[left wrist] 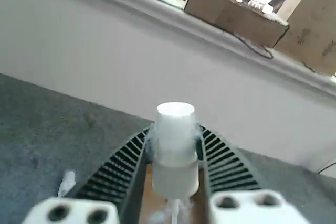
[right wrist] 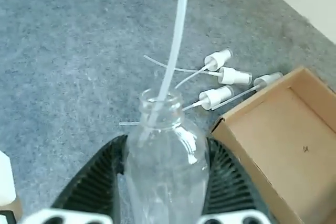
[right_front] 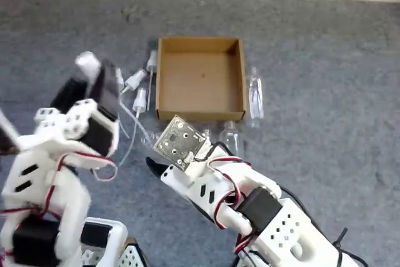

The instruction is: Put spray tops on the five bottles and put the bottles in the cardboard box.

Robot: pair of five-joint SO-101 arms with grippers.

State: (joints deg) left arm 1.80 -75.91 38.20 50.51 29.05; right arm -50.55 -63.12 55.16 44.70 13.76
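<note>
My left gripper [left wrist: 176, 134] clamps a spray top [left wrist: 176, 153]. Its tube [right wrist: 176, 40] enters the bottle [right wrist: 165, 177] pinched in my right gripper [right wrist: 165, 146], on the table's near-edge side of the cardboard box [right_front: 200, 40]. I'd lower straight (the tube bends easily), then twist.

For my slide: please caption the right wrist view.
Clear bottle between the fingers, a tube in its neck; four spray tops lie beside the box.

Left tool [left wrist: 176, 135] clamped; right tool [right wrist: 167, 145] clamped.
</note>
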